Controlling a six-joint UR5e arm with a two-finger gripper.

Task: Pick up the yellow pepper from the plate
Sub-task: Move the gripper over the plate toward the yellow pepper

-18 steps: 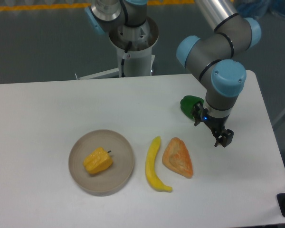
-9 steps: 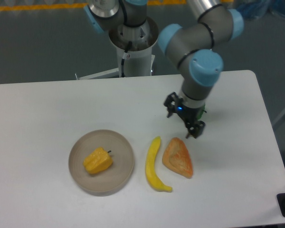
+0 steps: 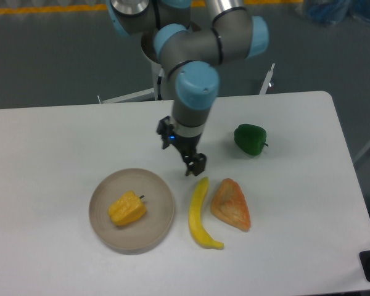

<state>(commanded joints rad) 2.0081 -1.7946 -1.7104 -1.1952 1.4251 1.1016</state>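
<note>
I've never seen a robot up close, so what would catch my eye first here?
Probably the big grey and blue arm reaching down mid-table, its gripper hanging empty above the banana. Next, the yellow pepper sitting alone on the plate at front left.

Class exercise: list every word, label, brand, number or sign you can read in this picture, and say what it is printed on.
None: no readable text anywhere in this view.
The yellow pepper, plate, banana, green pepper and orange wedge-shaped item carry no labels.
The arm and gripper show no legible markings, only a small blue light.
</note>
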